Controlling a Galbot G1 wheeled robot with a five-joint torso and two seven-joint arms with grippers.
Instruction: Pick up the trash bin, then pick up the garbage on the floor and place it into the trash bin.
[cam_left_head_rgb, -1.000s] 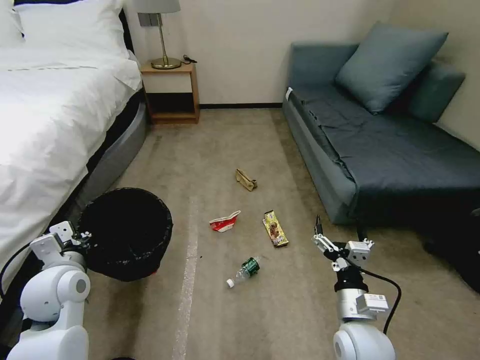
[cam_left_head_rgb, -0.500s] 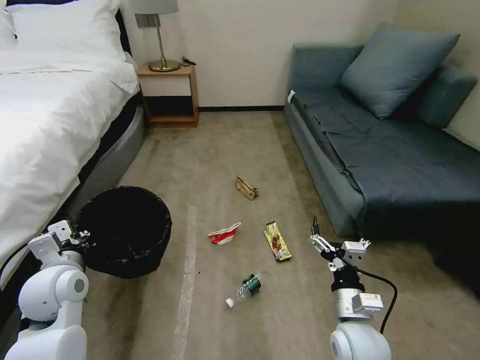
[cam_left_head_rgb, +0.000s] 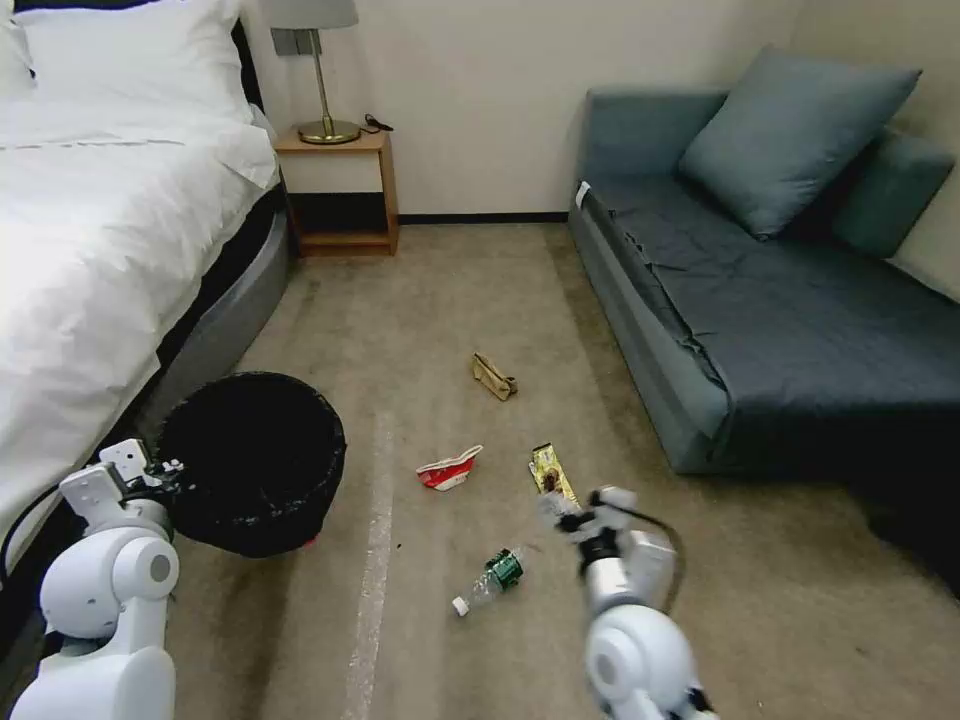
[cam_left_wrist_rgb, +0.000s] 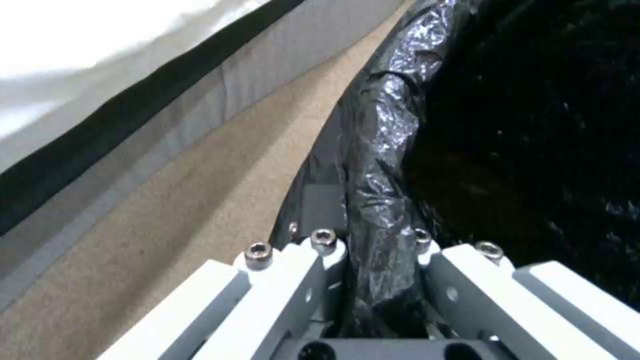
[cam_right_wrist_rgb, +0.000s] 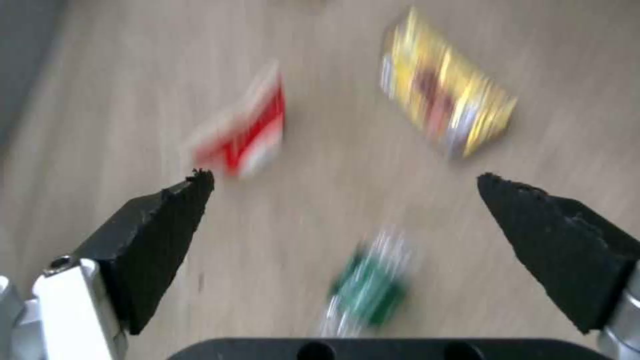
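Left claw (cam_left_wrist_rgb: 373, 280) is clamped on the rim of the trash bin (cam_left_head_rgb: 250, 460), liner pinched between both fingers, so the bin sits held beside the bed (cam_left_head_rgb: 100, 220), mouth up and ready to receive. That's the bin secured, in my read. Right claw (cam_right_wrist_rgb: 347, 185) hangs over the litter with its jaws spread wide apart, gripping nothing, pointing down at the carpet (cam_left_head_rgb: 450, 300). Under it lie 3 pieces: the crushed bottle (cam_right_wrist_rgb: 370, 292) with the green label closest between the pads, the red-and-white carton (cam_right_wrist_rgb: 243, 132) off to one side, the yellow wrapper (cam_right_wrist_rgb: 443, 105) to the other. From the head camera the right arm partly covers the wrapper's near end. The tan paper bag (cam_left_head_rgb: 493, 375) lies farther out, toward the nightstand (cam_left_head_rgb: 340, 190). The sofa (cam_left_head_rgb: 780, 300) flanks the right, well apart from the bottle; nothing blocks a straight drop onto it
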